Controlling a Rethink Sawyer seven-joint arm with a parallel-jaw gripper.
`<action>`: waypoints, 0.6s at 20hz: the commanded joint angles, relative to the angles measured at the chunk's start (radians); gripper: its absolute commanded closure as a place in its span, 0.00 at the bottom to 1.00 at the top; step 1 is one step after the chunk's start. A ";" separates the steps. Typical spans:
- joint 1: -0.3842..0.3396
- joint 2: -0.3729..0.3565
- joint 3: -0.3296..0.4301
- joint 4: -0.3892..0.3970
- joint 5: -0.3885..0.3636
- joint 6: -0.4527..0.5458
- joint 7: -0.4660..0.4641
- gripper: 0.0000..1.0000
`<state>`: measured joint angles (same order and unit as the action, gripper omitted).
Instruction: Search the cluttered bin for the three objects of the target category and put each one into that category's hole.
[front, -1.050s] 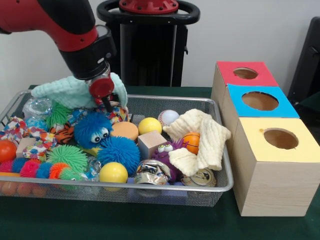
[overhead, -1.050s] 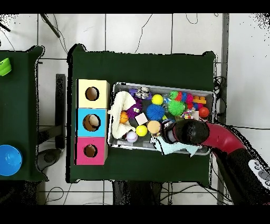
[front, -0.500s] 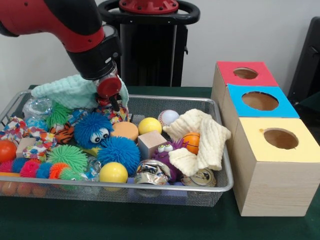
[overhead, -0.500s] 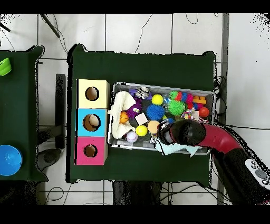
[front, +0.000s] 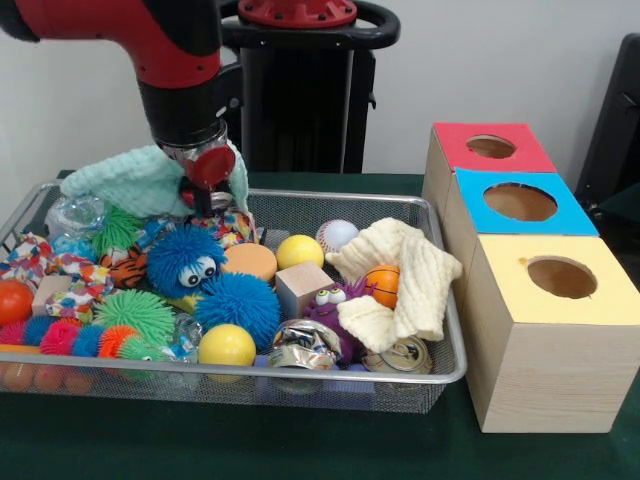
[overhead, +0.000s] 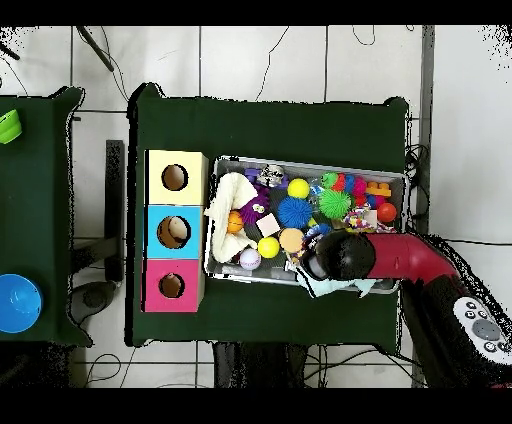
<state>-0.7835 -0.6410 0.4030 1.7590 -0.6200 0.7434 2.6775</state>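
A wire bin holds mixed toys, balls, cloths and cans. My gripper hangs over the bin's back left part, just above a rope toy and against a mint cloth; its tips show below the red wrist cap. In the overhead view the gripper is over the bin's lower edge. Nearby lie a blue fuzzy ball with eyes, a second blue fuzzy ball, yellow balls and a baseball. Three boxes with round holes stand right of the bin: red, blue, yellow.
A cream cloth covers a small orange basketball. A wooden block, a purple monster and crushed cans lie at the front. Green and pink spiky balls fill the front left. The overhead view shows a side table with a blue bowl.
The arm has swung from a slant to nearly upright over the bin's back left, and the wrist has turned slightly. Nothing in the bin has visibly shifted.
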 joint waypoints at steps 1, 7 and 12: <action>0.018 -0.131 -0.091 -0.082 -0.186 -0.016 -0.178 1.00; 0.054 -0.161 -0.120 -0.114 -0.318 -0.066 -0.123 1.00; 0.072 -0.174 -0.134 -0.123 -0.377 -0.105 -0.084 1.00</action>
<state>-0.7302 -0.7876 0.3065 1.7080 -0.8886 0.7252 2.6775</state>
